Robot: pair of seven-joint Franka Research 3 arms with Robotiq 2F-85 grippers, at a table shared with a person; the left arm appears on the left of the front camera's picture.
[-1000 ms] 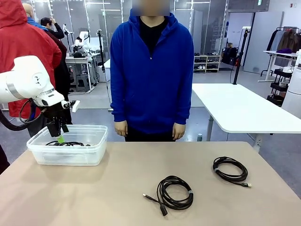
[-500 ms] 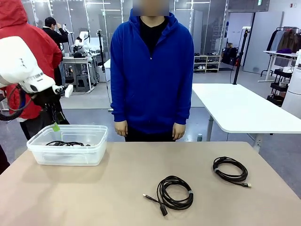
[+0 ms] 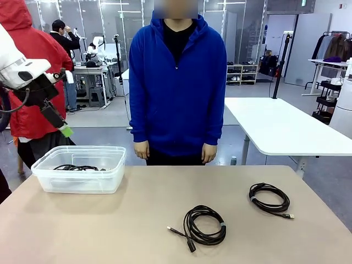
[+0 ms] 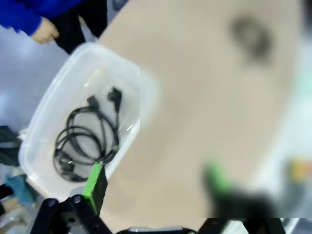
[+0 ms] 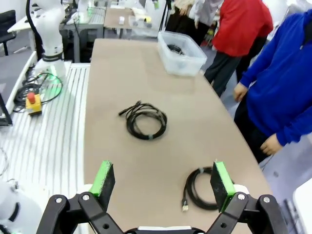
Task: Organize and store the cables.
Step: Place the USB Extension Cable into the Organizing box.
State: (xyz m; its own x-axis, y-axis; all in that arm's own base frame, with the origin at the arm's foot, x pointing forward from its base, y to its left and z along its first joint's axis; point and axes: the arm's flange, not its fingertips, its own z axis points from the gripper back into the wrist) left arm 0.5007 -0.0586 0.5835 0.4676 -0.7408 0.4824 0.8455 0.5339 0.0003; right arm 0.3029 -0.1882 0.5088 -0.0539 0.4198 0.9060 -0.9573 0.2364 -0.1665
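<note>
Pointing left, plugs [image 3: 190,245] of centre cable [image 3: 223,226]

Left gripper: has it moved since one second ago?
Yes. The left gripper rose from the clear bin mouth to well above its rim, drifting slightly left.

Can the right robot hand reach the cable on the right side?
Probably yes: the right gripper hangs open, that cable lies bare below it, and nothing sits in between.
</note>
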